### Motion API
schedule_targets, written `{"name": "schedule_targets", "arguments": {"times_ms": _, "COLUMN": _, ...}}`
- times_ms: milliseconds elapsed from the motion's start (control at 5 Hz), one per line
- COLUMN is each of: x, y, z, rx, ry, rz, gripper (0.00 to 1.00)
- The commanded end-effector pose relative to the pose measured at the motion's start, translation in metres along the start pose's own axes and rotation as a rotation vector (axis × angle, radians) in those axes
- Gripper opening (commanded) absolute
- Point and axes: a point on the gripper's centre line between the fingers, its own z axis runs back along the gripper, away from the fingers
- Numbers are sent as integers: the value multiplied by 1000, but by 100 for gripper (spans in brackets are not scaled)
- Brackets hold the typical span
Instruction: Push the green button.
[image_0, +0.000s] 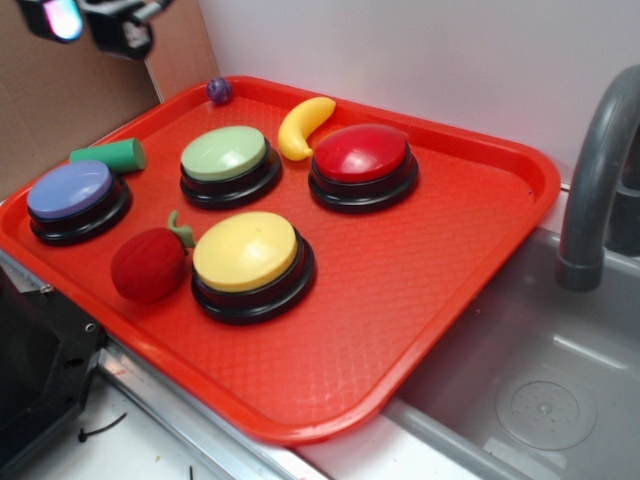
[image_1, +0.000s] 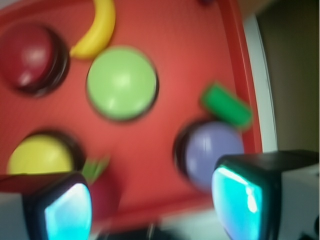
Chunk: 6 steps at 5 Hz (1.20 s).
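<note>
The green button (image_0: 224, 154) (image_1: 121, 83) is a pale-green dome on a black base, standing at the back middle of the red tray (image_0: 430, 290). My gripper (image_0: 90, 20) (image_1: 152, 207) hangs high above the tray's back left corner, well away from the button. Its two glowing cyan pads (image_1: 67, 212) stand far apart with nothing between them, so it is open. The wrist view is blurred.
On the tray also stand a blue button (image_0: 70, 190), a yellow button (image_0: 246, 252) and a red button (image_0: 361, 154). A yellow banana (image_0: 300, 125), a small green cylinder (image_0: 110, 155), a red strawberry toy (image_0: 150, 263) and a purple ball (image_0: 219, 90) lie around them. A grey faucet (image_0: 595, 180) and sink are at right.
</note>
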Motion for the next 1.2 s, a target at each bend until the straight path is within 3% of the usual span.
{"name": "schedule_targets", "arguments": {"times_ms": 0, "x": 69, "y": 0, "z": -69, "rx": 3, "ry": -114, "rz": -247, "gripper": 100}}
{"name": "schedule_targets", "arguments": {"times_ms": 400, "x": 48, "y": -14, "z": -98, "rx": -19, "ry": -32, "rz": -289, "gripper": 100}}
{"name": "schedule_targets", "arguments": {"times_ms": 600, "x": 46, "y": -23, "z": -90, "rx": 9, "ry": 13, "rz": -287, "gripper": 100}}
{"name": "schedule_targets", "arguments": {"times_ms": 1000, "x": 45, "y": -30, "z": -34, "rx": 50, "ry": -35, "rz": -232, "gripper": 100}}
